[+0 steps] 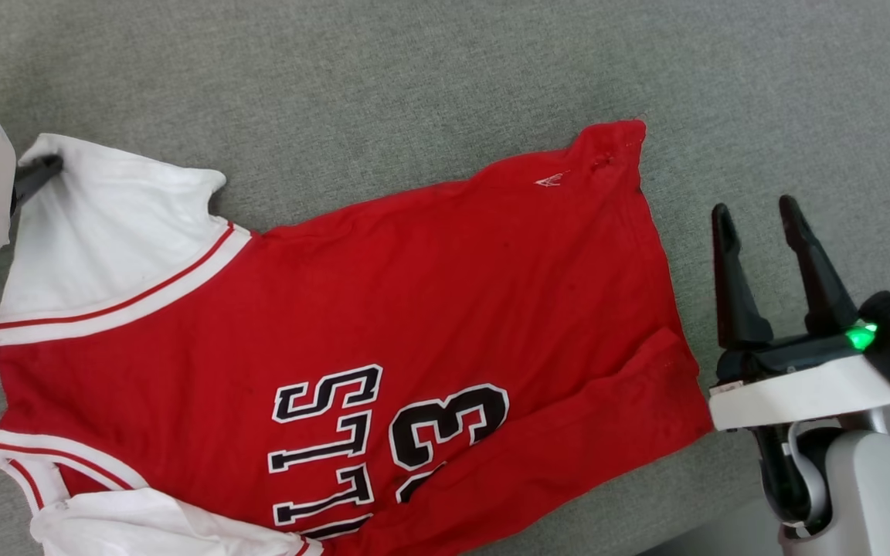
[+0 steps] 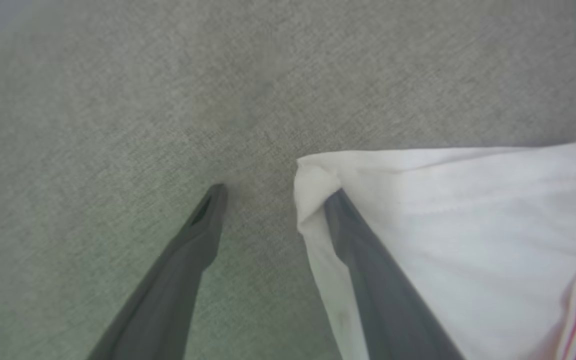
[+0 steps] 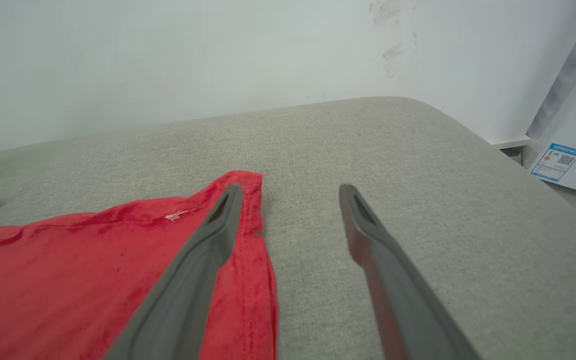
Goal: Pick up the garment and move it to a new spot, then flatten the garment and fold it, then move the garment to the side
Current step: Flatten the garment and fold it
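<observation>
right gripper (image 3: 290, 190): jaws held wide apart, nothing gripped | shirt (image 3: 83, 260): red, spread on grey cushion (image 3: 393, 150), far corner overlapped by left finger | wall (image 3: 168, 60): white, seen beyond cushion | label (image 3: 556, 161): blue-edged, far right

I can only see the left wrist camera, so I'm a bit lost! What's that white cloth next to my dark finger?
Observer: It's one white short sleeve of a red jersey shirt with black "BULLS" lettering, spread on the grey fabric cushion.
Operator: Wow! Where's my other gripper?
Observer: The right gripper sits open beside the shirt's bottom hem, holding nothing.
Operator: Is the shirt all flat?
Observer: Not quite; a red flap near that hem is folded over, covering part of the number.
</observation>
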{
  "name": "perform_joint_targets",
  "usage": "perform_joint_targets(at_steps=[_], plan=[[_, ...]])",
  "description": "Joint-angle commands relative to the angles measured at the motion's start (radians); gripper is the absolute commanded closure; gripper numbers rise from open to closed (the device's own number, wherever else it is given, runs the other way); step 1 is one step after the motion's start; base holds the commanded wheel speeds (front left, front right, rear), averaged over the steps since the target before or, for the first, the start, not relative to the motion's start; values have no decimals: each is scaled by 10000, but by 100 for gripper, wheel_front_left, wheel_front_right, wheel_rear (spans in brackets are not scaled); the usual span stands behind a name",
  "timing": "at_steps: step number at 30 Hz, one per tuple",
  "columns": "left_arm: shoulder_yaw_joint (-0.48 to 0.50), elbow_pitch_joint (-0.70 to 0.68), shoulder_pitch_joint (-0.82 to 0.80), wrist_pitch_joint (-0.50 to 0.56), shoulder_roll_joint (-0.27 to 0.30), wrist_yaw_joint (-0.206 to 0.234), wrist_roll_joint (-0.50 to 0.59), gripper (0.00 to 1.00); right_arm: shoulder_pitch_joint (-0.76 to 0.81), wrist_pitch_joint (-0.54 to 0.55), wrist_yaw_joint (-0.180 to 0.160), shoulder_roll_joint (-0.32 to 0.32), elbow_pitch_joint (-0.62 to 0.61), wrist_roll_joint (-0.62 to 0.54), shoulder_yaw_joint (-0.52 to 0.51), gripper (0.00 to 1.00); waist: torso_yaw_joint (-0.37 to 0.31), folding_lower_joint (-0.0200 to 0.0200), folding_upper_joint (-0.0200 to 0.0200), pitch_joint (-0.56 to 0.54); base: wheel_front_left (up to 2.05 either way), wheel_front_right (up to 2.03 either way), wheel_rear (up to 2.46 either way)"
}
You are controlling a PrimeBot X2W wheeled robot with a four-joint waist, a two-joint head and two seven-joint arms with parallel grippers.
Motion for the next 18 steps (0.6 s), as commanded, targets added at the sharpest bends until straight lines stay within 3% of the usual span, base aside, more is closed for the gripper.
perform_joint_targets(at_steps=[1, 3, 4, 5, 6, 11, 18], plan=[[-199, 146, -24, 25, -64, -9, -23, 0, -196, 53, -4, 41, 99, -26, 82, 0, -30, -1, 0, 64, 0, 0, 0], [-507, 300, -18, 231, -7, -9, -49, 0, -235, 35, -4, 42, 175, -49, 228, 0, -31, -1, 0, 107, 0, 0, 0], [-625, 371, -1, 307, 28, -9, -53, 5, -231, 16, -4, 39, 212, -20, 278, 0, -25, -1, 0, 125, 0, 0, 0], [-733, 428, 11, 307, 36, -8, -74, 57, -253, -9, -5, 38, 248, -12, 305, 0, -18, -1, 0, 139, 0, 0, 0], [-843, 456, 3, 287, 12, -2, -152, 100, -281, -18, -4, 39, 267, -7, 327, 0, -6, -1, 0, 145, 0, 0, 0], [-1024, 586, -32, -336, -268, 1, -583, 100, -340, 2, -4, 38, 349, -133, 258, 0, 190, -1, 0, -26, 0, 0, 0], [-1286, 198, -32, -2259, -380, 1, -752, 100, -365, 781, -5, -285, 210, -653, 207, 0, 731, -1, 0, -808, 0, 0, 0]])
